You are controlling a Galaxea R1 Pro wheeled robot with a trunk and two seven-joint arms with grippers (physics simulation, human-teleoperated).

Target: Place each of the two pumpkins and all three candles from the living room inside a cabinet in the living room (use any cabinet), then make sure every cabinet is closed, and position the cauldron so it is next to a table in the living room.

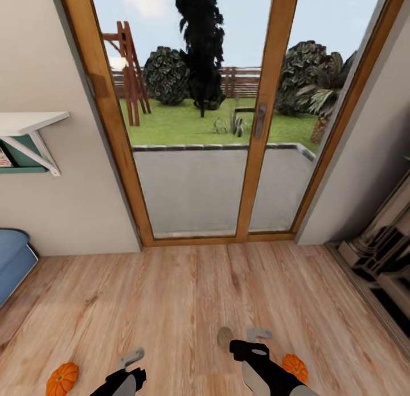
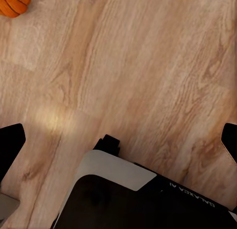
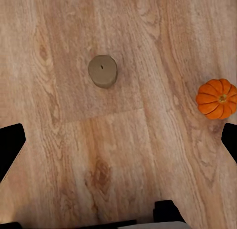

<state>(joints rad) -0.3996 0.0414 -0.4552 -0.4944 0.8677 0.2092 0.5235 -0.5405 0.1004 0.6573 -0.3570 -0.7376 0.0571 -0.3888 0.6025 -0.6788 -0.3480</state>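
Observation:
Two small orange pumpkins lie on the wood floor just ahead of me, one pumpkin (image 1: 62,379) at the lower left and the other pumpkin (image 1: 295,367) at the lower right. A stubby tan candle (image 1: 225,336) stands upright on the floor just left of my right gripper (image 1: 257,342). The right wrist view has that candle (image 3: 102,70) and the right pumpkin (image 3: 216,98) on the floor beyond the open right gripper (image 3: 118,140). My left gripper (image 1: 130,366) hovers over bare floor, open (image 2: 118,140), with the left pumpkin (image 2: 14,2) off at the frame's corner.
A tall glass double door in a wooden frame (image 1: 256,117) closes the far side. A white wall shelf (image 1: 28,125) and a blue cushion (image 1: 14,259) sit at the left. An ornate fireplace (image 1: 381,253) lines the right wall. My own base (image 2: 138,199) lies below the left gripper.

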